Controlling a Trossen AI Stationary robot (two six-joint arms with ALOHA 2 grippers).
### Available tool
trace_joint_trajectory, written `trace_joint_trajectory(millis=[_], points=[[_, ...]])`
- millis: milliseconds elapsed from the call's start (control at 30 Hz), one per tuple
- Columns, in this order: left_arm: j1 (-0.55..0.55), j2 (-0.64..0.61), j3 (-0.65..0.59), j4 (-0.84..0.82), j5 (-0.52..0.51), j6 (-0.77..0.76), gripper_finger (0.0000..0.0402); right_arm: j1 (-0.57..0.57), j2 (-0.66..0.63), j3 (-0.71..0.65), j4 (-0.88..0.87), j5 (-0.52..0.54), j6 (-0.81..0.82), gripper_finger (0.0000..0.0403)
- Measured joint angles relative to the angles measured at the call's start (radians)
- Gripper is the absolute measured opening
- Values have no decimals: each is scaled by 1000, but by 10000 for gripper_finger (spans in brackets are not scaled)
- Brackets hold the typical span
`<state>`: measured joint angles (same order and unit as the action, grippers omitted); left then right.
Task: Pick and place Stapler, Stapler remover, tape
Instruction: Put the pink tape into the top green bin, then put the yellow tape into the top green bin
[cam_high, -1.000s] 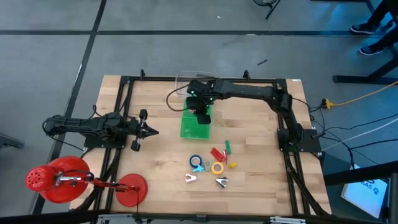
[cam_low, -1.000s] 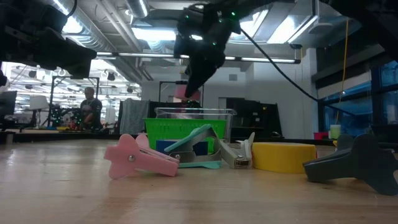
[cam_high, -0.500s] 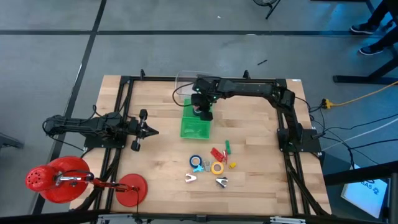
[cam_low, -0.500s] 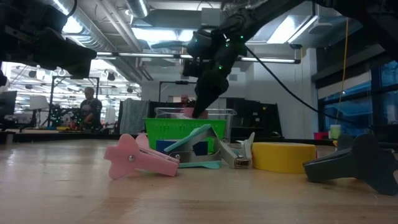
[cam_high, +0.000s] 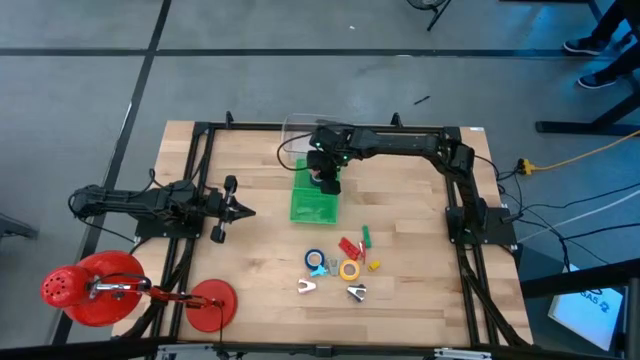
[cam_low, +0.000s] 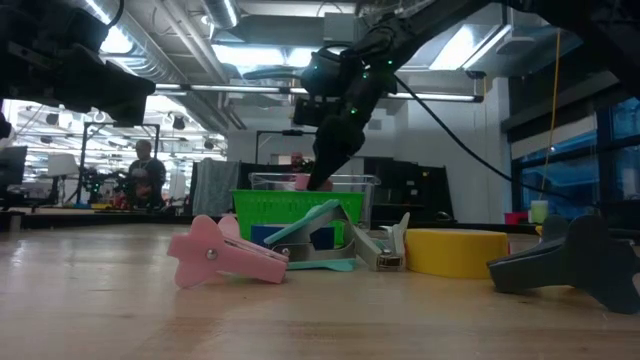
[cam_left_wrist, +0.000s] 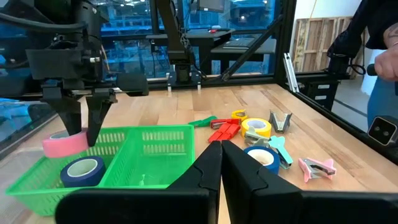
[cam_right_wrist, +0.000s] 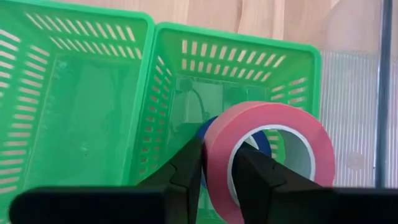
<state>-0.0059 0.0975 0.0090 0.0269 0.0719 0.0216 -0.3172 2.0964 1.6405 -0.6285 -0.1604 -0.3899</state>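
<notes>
My right gripper (cam_high: 322, 180) hangs over the far compartment of the green basket (cam_high: 312, 207), part open at a pink tape roll (cam_right_wrist: 267, 146). That roll also shows in the left wrist view (cam_left_wrist: 64, 143), level with the basket's rim. A blue tape roll (cam_left_wrist: 83, 170) lies flat in the same compartment. On the table near the near edge lie a second blue roll (cam_high: 316, 260), a yellow roll (cam_high: 349, 269), a red stapler (cam_high: 348, 246) and grey-white claw-shaped staple removers (cam_high: 307, 287). My left gripper (cam_high: 248, 211) waits shut at the table's left. My right gripper straddles the pink roll's wall (cam_right_wrist: 214, 155), with one finger (cam_right_wrist: 255, 177) inside the hollow centre and the other (cam_right_wrist: 186, 168) outside. The fingers come from above, pointing down. The roll lies roughly level below them, over the blue roll in the basket's far compartment.
A clear plastic bin (cam_high: 300, 130) stands just beyond the basket toward the far edge. Small green (cam_high: 365, 236) and yellow (cam_high: 374, 265) pieces lie among the near cluster. Red objects (cam_high: 95, 288) sit at the near left corner. Bare wood lies between the basket and my left arm.
My right gripper has moved a little toward the far edge and down, carrying the pink roll from well above the basket to about its rim height. For the last half second it has kept nearly still, and it has opened a little at the roll.
</notes>
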Motion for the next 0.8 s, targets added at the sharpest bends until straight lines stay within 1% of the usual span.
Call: trace_joint_trajectory(millis=[167, 267, 400, 633, 700, 800], points=[[0, 0, 0, 0, 0, 0, 4, 0, 0, 0, -1, -2, 1, 87], [0, 0, 0, 0, 0, 0, 6, -1, 0, 0, -2, -33, 16, 99], [0, 0, 0, 0, 0, 0, 8, -2, 0, 0, -2, -43, 17, 131], [0, 0, 0, 0, 0, 0, 4, -2, 0, 0, -16, -43, 19, 208], [0, 0, 0, 0, 0, 0, 4, -2, 0, 0, -34, -43, 19, 224], [0, 0, 0, 0, 0, 0, 6, -2, 0, 0, -72, -43, 19, 236]])
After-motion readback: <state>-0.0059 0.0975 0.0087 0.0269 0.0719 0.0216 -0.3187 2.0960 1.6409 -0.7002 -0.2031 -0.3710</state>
